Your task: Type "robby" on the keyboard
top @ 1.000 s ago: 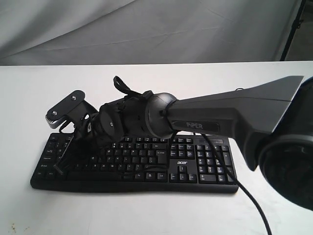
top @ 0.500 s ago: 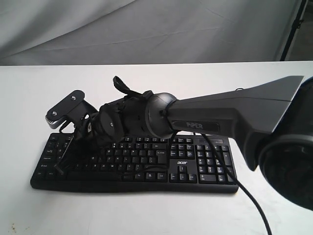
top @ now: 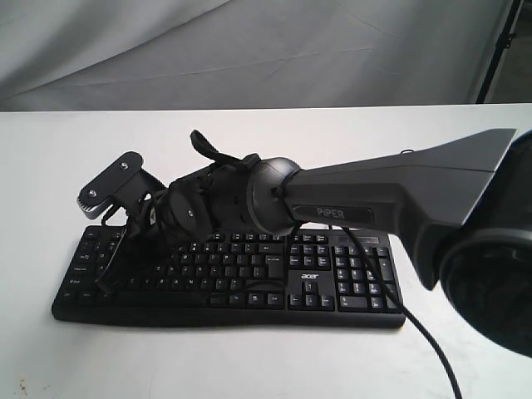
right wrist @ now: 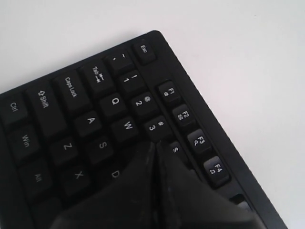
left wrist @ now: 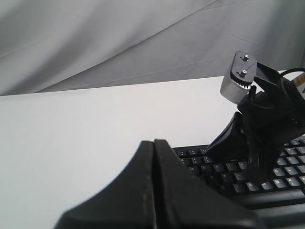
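The black keyboard [top: 307,287] lies on the white table [top: 249,366], its left end also in the left wrist view [left wrist: 224,174] and the right wrist view [right wrist: 71,95]. My right arm reaches across it to the left. Its gripper [top: 108,278] is shut with nothing in it, and points down at the keyboard's left part. In the right wrist view the joined tips [right wrist: 153,143] sit over the letter row just below the 3 and 4 keys; whether they touch a key is hidden. My left gripper [left wrist: 153,143] is shut and empty, off the keyboard's left end.
A thin black cable [top: 424,332] runs from the right arm across the keyboard's right part toward the table's front edge. A grey cloth backdrop [top: 249,50] hangs behind the table. The right arm's grey link [top: 399,187] spans above the number pad side.
The right wrist and its shut gripper have hardly moved over the keyboard's left part. The keyboard has not moved.
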